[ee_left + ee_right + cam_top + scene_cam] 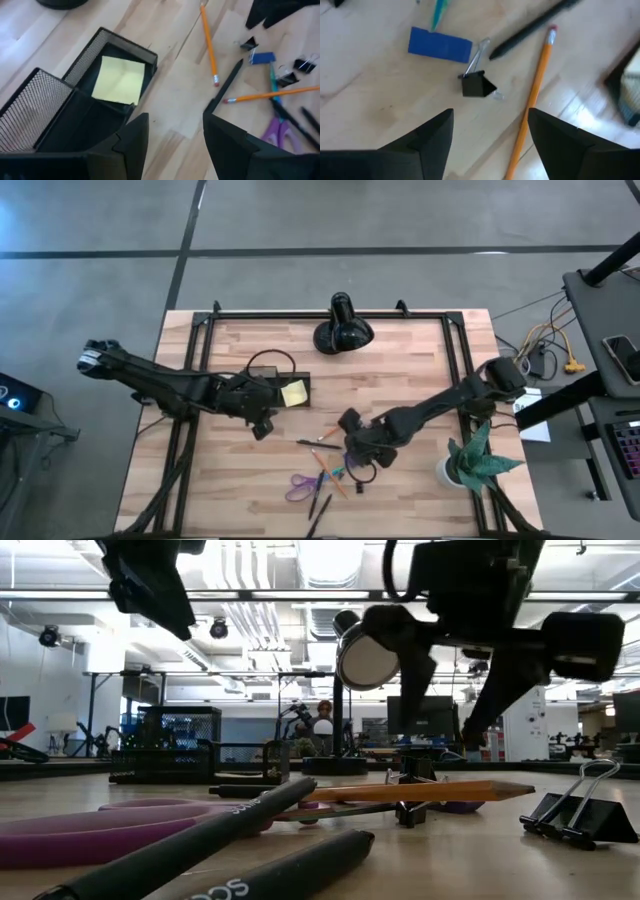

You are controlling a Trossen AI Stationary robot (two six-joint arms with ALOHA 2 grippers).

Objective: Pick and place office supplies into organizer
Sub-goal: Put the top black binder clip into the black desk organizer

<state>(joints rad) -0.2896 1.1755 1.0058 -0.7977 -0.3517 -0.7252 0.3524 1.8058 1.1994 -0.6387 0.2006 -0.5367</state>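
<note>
- High view: left pincer (262, 420) sits just beside the black mesh organizer (268, 385), near tabletop (420, 360) centre-left; right pincer (352, 448) hangs over the scatter of supplies, centre-right.
- Left wrist view: left pincer fingers (134, 145) spread wide, nothing btwn them; yellow sticky-note pad (119, 80) lies inside one organizer compartment.
- Right wrist view: right pincer fingers (431, 135) also wide apart, empty, above a black binder clip (476, 82); blue eraser-like block (440, 44) just beside the clip; orange pencil (532, 97) runs near the right-hand finger; black pen (530, 27) farther off.
- Purple-handled scissors (300, 485) lie on bare wood toward the front edge, w/ pens and a 2nd pencil (330, 475) nearby, all outside the organizer.
- Low view: another binder clip (580, 815) stands on the wood at right.
- Black dome lamp (342, 330) at back edge; green plant (478, 455) at right edge.
</note>
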